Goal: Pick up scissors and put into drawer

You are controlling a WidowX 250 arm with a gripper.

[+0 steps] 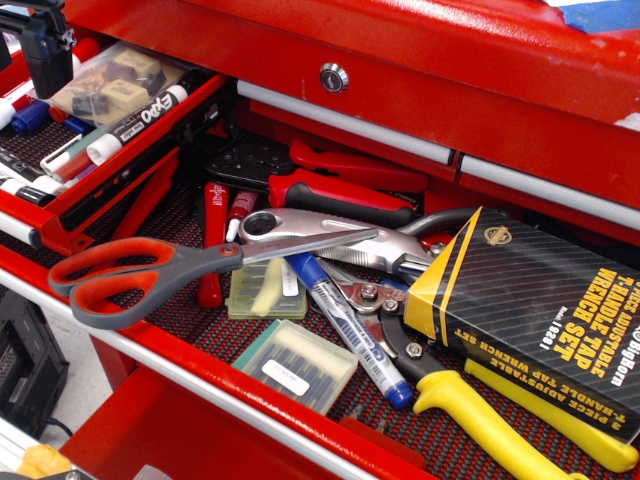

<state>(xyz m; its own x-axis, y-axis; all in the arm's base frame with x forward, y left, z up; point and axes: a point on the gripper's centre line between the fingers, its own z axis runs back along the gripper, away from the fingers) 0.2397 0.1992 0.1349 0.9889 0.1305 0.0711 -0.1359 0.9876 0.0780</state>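
The scissors [190, 266] have orange-red and grey loop handles and long silver blades. They lie flat on top of the other tools in the open red drawer [215, 385], with the handles at its front left and the blades pointing right. A black part at the top left looks like my gripper [47, 60]. It hangs above the upper drawer [60, 205], well apart from the scissors. Its jaws are not clear to see, and nothing shows in it.
The drawer also holds yellow-handled snips [500, 425], red-handled pliers [340, 192], a blue pen [350, 325], two clear plastic cases [298, 366] and a black-and-yellow tap wrench box [545, 310]. The upper drawer holds Expo markers [140, 122]. A closed drawer with a lock [333, 77] is above.
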